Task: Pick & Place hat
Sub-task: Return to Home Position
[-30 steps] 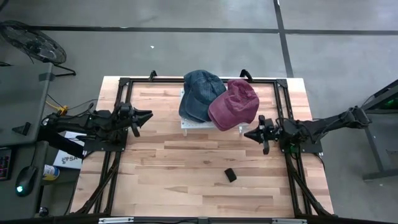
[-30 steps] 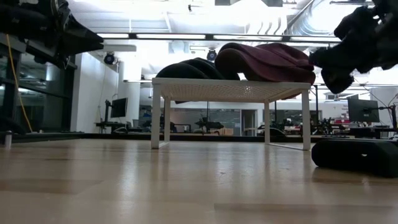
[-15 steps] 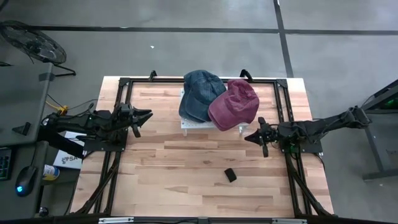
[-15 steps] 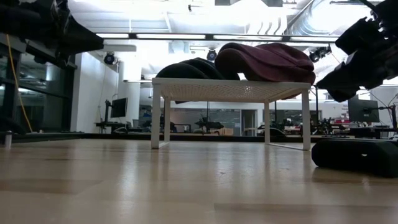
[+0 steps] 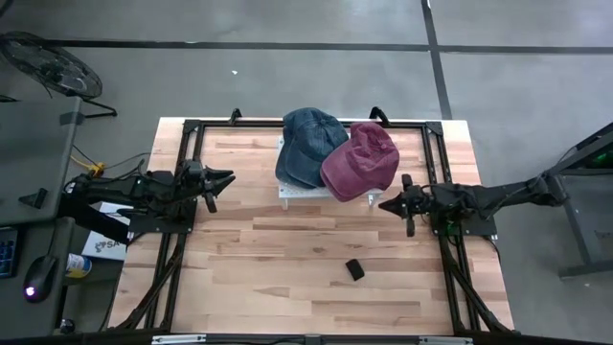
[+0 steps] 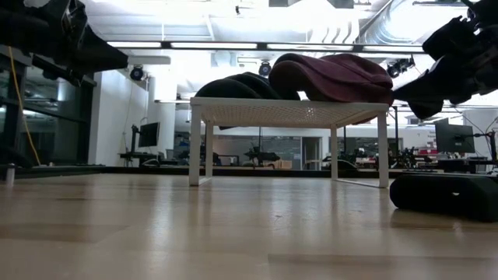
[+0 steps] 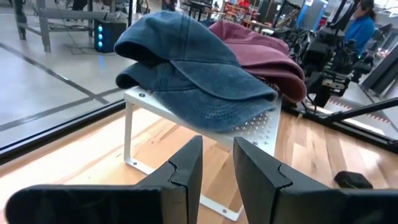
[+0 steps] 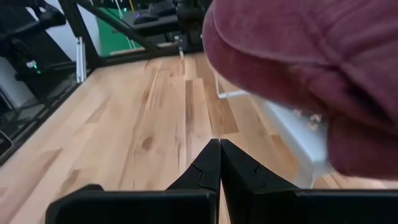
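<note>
Two caps lie side by side and touching on a low white perforated stand (image 5: 299,193) at the table's far middle: a blue denim cap (image 5: 308,144) on the left and a maroon cap (image 5: 361,161) on the right, which overhangs the stand's right end. My left gripper (image 5: 230,176) hovers level, left of the stand, pointing at it. Its fingers (image 7: 217,146) are open with nothing between them. My right gripper (image 5: 381,205) hangs just off the stand's near right corner, under the maroon cap's edge (image 8: 323,93). Its fingers (image 8: 219,144) are shut on nothing.
A small black block (image 5: 355,270) lies on the wood toward the near right. Black frame rails (image 5: 187,144) run along the table's left, far and right sides. Bare wood lies between the stand and the near edge.
My right gripper has rolled at the wrist and tipped a little downward beside the stand's right end. It stays shut.
</note>
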You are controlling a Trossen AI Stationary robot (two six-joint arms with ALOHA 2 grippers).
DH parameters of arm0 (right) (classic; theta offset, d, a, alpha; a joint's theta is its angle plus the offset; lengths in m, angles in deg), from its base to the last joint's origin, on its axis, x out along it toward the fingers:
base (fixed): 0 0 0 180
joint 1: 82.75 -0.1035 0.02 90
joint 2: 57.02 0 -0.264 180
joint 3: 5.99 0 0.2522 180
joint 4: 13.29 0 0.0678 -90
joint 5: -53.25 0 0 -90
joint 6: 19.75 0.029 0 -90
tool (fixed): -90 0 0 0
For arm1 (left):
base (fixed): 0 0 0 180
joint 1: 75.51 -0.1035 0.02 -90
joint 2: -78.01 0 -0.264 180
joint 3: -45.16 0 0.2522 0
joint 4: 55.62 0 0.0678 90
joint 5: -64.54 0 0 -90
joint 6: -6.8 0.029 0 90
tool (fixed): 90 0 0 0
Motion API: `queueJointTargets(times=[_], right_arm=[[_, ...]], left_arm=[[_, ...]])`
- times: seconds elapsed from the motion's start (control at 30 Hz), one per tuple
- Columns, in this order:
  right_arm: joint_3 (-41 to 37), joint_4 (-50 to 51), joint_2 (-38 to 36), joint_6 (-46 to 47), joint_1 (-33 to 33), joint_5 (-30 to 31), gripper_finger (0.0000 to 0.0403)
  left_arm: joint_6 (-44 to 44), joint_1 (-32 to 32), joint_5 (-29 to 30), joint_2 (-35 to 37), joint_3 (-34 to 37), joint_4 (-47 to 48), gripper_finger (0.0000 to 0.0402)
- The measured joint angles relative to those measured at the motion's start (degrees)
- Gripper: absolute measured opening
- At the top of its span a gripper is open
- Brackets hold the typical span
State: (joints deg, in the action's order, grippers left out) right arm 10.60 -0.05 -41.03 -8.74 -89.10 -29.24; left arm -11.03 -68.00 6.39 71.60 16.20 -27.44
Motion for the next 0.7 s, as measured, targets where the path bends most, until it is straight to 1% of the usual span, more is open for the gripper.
queueJointTargets(times=[0.3, 0.37, 0.53, 0.7], right_arm=[[0.1, -0.1, -0.3, 2.4, 0.0, 2.4, 0.0001], [0.1, -0.1, -0.3, 2.4, 0.0, 2.4, 0.0001], [0.1, -0.1, -0.3, 2.4, 0.0, 2.4, 0.0001], [0.1, -0.1, -0.3, 2.4, 0.0, 2.4, 0.0001]], left_arm=[[-0.6, 0.0, 0.4, -0.1, 0.0, -0.6, 0.0090], [-0.7, 0.0, -0.3, -0.1, 0.0, -0.5, 0.0090], [-0.5, 0.0, -4.3, -0.1, 0.0, -0.4, 0.0090], [-0.5, 0.0, -5.6, -0.1, 0.0, -0.4, 0.0090]])
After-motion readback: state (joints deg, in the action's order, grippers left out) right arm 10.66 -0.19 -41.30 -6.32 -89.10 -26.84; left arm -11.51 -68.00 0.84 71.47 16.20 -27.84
